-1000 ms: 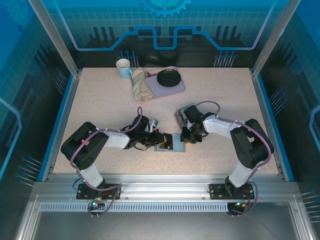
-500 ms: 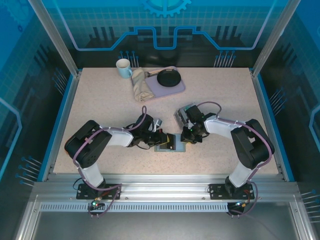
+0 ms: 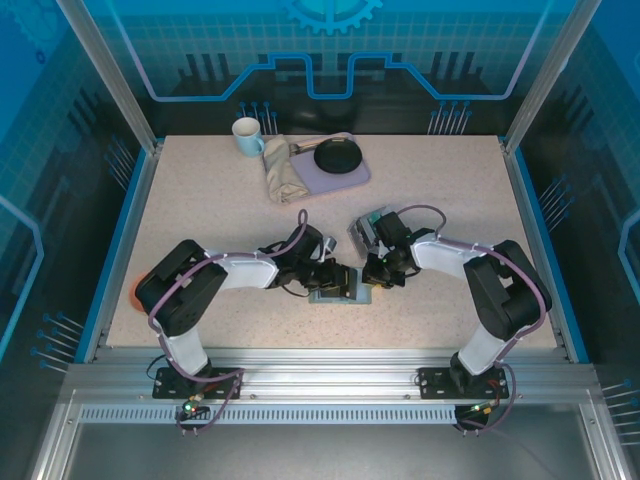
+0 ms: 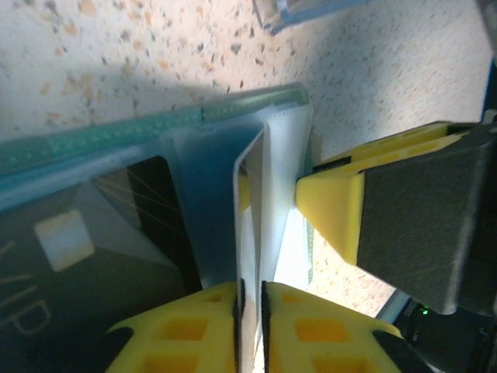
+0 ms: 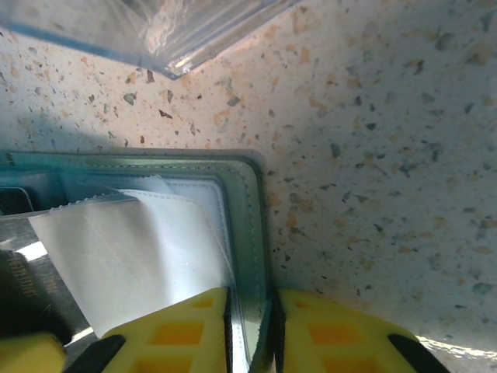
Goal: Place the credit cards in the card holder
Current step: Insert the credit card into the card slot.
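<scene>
One dark card sat slotted in the card holder; left pincer clamped a second card, seemingly mid-insertion; right pincer pinched the holder's 3 o'clock edge.

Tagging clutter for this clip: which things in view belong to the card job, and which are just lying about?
In the job: card holder; pale credit card pinched in the left hand; dark card already slotted; right hand clamping the holder's edge.
Lying about: mug; cloth; black dish on lilac tray; clear box.
</scene>
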`<state>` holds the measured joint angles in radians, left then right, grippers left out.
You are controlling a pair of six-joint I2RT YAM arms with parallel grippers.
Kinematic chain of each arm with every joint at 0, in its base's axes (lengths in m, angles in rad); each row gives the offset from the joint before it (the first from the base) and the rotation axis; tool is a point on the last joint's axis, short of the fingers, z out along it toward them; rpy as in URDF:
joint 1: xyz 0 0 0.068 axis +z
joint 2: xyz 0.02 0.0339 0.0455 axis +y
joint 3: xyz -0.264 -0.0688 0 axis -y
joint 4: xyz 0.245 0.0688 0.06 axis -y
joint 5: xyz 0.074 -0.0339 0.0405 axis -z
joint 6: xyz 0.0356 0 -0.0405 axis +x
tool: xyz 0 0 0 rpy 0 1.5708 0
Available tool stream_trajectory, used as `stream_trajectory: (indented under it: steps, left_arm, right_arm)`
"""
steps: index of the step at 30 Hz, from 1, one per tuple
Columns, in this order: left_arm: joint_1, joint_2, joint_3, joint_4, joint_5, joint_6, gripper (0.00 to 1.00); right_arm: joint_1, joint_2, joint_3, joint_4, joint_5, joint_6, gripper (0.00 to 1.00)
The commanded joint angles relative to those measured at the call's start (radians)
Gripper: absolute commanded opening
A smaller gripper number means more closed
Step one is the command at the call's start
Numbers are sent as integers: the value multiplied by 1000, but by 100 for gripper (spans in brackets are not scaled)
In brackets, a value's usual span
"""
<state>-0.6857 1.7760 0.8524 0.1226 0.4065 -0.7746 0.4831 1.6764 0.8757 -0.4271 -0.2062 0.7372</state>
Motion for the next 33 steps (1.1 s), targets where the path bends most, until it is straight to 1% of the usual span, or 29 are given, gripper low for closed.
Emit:
stream_trajectory:
  steps: [1, 4, 8, 17, 20, 23, 25, 28, 33]
  left_arm:
    - [-14, 2, 30, -150, -48, 47, 19]
    - [-14, -19, 27, -177, -66, 53, 23]
    - [-15, -47, 29, -202, -83, 58, 25]
    - [-14, -56, 39, -224, -92, 65, 23]
    - [-14, -64, 39, -226, -96, 68, 18]
    - [-15, -65, 44, -222, -89, 74, 10]
    - [-15, -60, 51, -222, -80, 79, 6]
    - [-15, -45, 64, -224, -55, 92, 5]
    - [-16, -7, 82, -231, -3, 94, 4]
  right_arm:
    - [16, 61, -52, 55, -53, 16, 21]
    - [6, 44, -50, 37, -52, 6, 22]
    - [-6, 13, -46, 13, -49, -9, 25]
    - [-12, 8, -42, -14, -43, -30, 26]
    - [-12, 13, -40, -13, -45, -32, 26]
    - [-13, 16, -40, -12, -48, -33, 26]
    - [-13, 20, -42, -6, -54, -32, 24]
    - [-14, 27, -49, 16, -76, -26, 21]
    - [-18, 37, -62, 44, -96, -12, 20]
